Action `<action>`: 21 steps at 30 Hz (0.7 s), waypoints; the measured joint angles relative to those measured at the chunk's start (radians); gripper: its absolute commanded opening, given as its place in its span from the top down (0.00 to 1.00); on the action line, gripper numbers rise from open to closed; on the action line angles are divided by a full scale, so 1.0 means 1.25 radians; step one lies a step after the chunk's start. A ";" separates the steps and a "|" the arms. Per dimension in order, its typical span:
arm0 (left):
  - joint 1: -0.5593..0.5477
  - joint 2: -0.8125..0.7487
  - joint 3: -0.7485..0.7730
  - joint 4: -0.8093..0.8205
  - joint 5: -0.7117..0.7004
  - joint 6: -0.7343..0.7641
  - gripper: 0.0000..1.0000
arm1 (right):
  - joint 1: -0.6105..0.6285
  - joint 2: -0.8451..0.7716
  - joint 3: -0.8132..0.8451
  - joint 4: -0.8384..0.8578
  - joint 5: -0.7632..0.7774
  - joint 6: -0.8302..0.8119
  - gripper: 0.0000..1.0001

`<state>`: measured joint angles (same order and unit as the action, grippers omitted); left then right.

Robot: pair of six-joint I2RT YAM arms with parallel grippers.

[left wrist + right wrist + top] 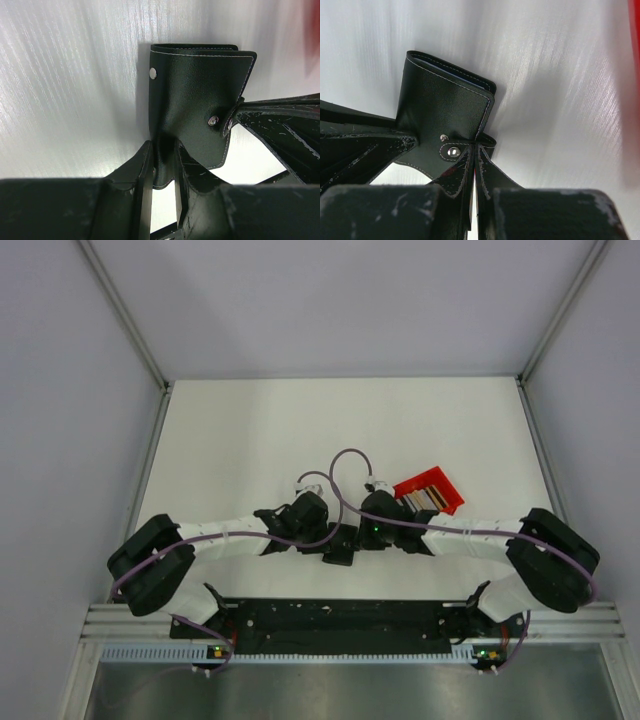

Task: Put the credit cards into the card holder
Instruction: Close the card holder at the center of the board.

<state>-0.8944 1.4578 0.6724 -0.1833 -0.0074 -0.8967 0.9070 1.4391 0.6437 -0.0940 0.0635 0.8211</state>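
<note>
Centrally, card holder point(340, 546): held between the two arms over the near middle of the worktop point(250, 440), its black stitched outside and metal snap studs shown.
left end effector point(164, 150): clamped on the card holder's lower edge.
right end effector point(475, 150): closed tight, the snap flap of the card holder pinched between its fingers.
credit cards point(424, 496): stacked in the red tray point(447, 502).
red tray: set on the worktop, just behind the right end effector.

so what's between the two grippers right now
The card holder: the left gripper pinches one edge, the right gripper its snap flap. Both wrist views show it.
</note>
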 measured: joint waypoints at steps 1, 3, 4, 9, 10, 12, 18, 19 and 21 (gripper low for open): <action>0.000 0.000 0.000 0.000 0.000 0.000 0.79 | 0.000 0.001 0.000 0.002 -0.003 -0.001 1.00; 0.000 0.000 0.000 0.000 0.000 0.000 0.79 | 0.000 0.002 0.000 0.003 -0.005 -0.001 1.00; 0.000 0.000 0.000 0.000 0.000 0.000 0.79 | 0.000 0.002 0.000 0.003 -0.006 -0.001 1.00; 0.000 0.000 0.000 0.000 0.000 0.000 0.79 | 0.001 0.002 0.000 0.007 -0.011 -0.001 1.00; 0.000 0.000 0.000 0.000 0.000 0.000 0.79 | 0.002 0.002 0.000 0.009 -0.013 -0.001 1.00; 0.000 0.000 0.000 0.000 0.000 0.000 0.79 | 0.002 0.003 0.001 0.010 -0.015 -0.001 1.00; 0.000 0.000 0.000 0.000 0.000 -0.005 0.79 | 0.012 0.016 0.016 0.020 -0.019 0.002 1.00; 0.000 0.000 0.000 -0.001 0.000 -0.006 0.79 | 0.013 0.018 0.019 0.023 -0.020 0.004 1.00; 0.000 0.000 0.000 -0.001 0.000 -0.011 0.79 | 0.016 0.023 0.022 0.033 -0.024 0.010 1.00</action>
<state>-0.8944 1.4578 0.6724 -0.1841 -0.0078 -0.9100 0.9276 1.4681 0.6708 -0.0528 0.0334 0.8337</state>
